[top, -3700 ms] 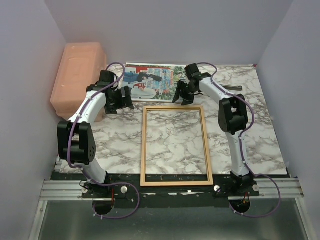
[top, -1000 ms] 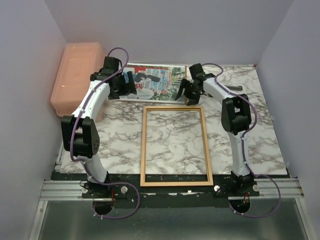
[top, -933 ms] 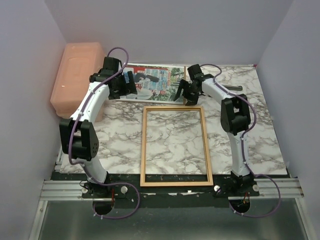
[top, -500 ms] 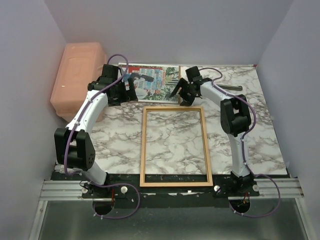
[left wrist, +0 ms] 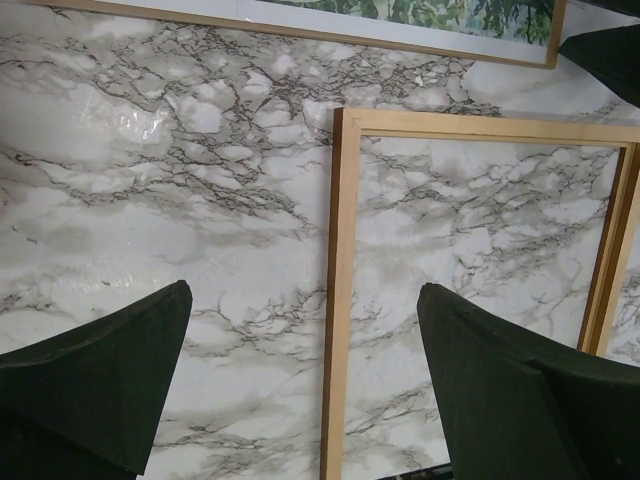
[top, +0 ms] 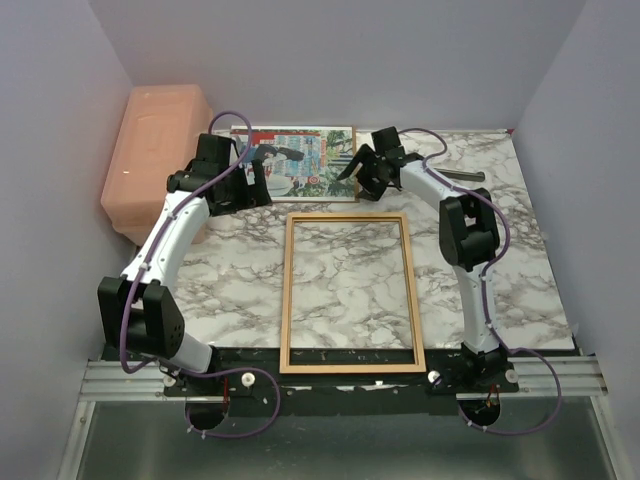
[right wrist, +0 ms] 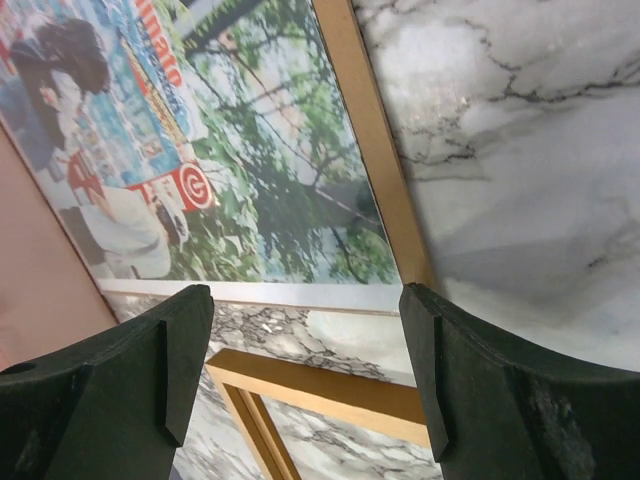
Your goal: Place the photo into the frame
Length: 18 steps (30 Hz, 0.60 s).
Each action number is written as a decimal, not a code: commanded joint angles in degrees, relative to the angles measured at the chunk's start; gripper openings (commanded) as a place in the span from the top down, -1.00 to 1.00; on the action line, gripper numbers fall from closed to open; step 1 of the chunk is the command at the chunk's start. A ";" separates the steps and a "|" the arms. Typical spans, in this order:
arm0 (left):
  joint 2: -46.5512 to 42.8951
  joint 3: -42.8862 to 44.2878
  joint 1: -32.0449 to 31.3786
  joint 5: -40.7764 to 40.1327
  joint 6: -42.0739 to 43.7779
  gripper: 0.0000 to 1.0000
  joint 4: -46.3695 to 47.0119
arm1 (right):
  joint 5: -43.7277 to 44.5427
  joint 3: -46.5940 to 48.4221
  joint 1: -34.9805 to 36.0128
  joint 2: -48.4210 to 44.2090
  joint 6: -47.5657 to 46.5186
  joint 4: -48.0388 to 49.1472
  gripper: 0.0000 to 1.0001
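Observation:
The photo (top: 310, 165) lies flat at the back of the marble table on a brown board whose edge (right wrist: 370, 150) shows along its side. The thin wooden frame (top: 287, 290) lies empty in the middle, its long side running toward the arms. My left gripper (top: 255, 178) hovers open by the photo's left part; in the left wrist view the frame's left rail (left wrist: 335, 300) runs between its fingers (left wrist: 100, 370). My right gripper (top: 365, 172) stands open at the photo's right end, with the photo (right wrist: 200, 170) and the frame's corner (right wrist: 330, 385) below and nothing held.
A pink plastic box (top: 155, 150) stands at the back left beside the left arm. A dark rod (top: 465, 175) lies at the back right. Grey walls close in the table on three sides.
The photo and its board have slid left along the back of the table. The right gripper moved toward the back; the left arm swung left.

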 commanded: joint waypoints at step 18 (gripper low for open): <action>-10.79 -8.57 -0.02 -8.08 2.92 -0.97 -1.20 | 1.14 21.15 3.38 7.14 -13.08 -7.96 -0.57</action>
